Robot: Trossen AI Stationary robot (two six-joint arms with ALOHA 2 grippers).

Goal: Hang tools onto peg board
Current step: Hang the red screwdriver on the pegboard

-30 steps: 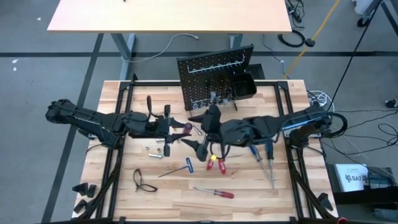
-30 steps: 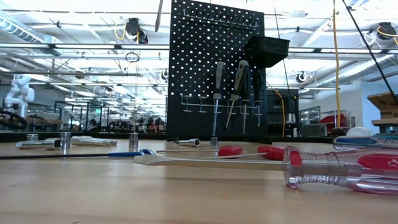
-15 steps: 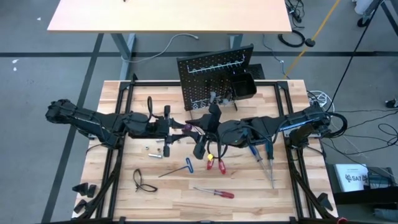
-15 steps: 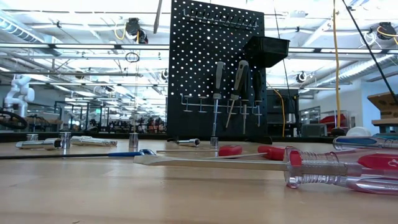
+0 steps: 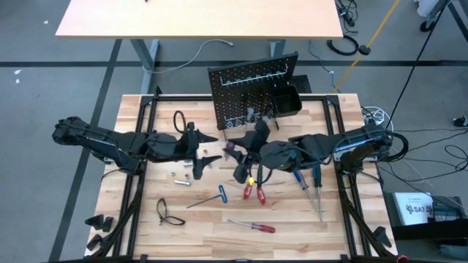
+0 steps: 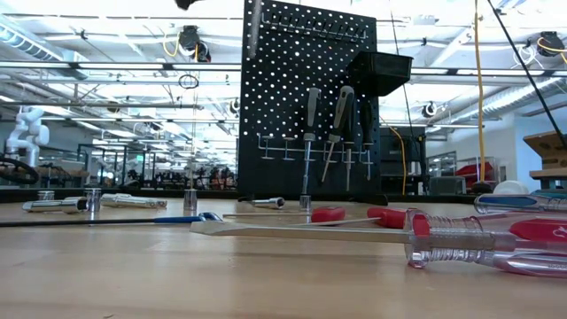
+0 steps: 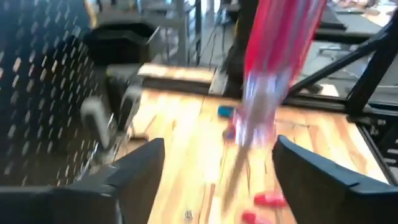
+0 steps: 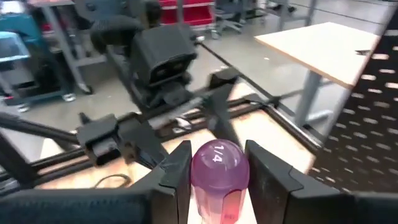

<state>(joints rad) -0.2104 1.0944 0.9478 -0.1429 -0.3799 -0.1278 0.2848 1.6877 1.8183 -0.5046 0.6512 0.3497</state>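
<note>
— Fingers [image 8: 177, 171] of the right gripper [image 8: 219, 180] pinch a red-handled screwdriver [image 8: 219, 169] in mid-air before the peg board [image 5: 248, 91]; the left gripper [image 7: 214, 168] gapes, empty.

— Progress?

— Four tools [image 6: 332, 120] hang; several [image 5: 252, 191] lie on the table [image 5: 205, 234].

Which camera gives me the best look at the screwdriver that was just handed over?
The right wrist view: the red screwdriver sits clamped in the right claw, its cap reading 1/4. The left wrist view shows its handle blurred, beyond the open left claw. The high view shows only a small dark reddish bit; the low view misses it.
</note>
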